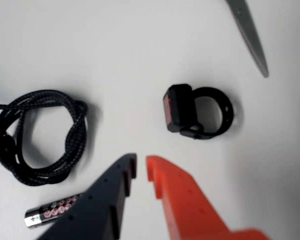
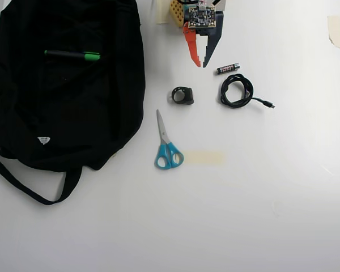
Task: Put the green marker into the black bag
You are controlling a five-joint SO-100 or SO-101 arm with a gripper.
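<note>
The green marker [image 2: 72, 55], dark barrel with a green cap, lies on top of the black bag [image 2: 62, 113] at the left of the overhead view. It is out of the wrist view. My gripper [image 2: 201, 64] is at the top centre of the table, well to the right of the bag. Its orange and black fingers stand nearly together with only a narrow gap and nothing between them. In the wrist view the gripper [image 1: 141, 165] points at bare table.
A small black ring-shaped device [image 2: 183, 95] [image 1: 192, 111], a coiled black cable [image 2: 237, 92] [image 1: 37, 137] and a black AAA battery [image 2: 228, 68] [image 1: 50, 212] lie near the gripper. Blue-handled scissors [image 2: 166, 145] lie lower, their blade tip [image 1: 250, 32] in the wrist view. Tape pieces [image 2: 204, 157] are on the table.
</note>
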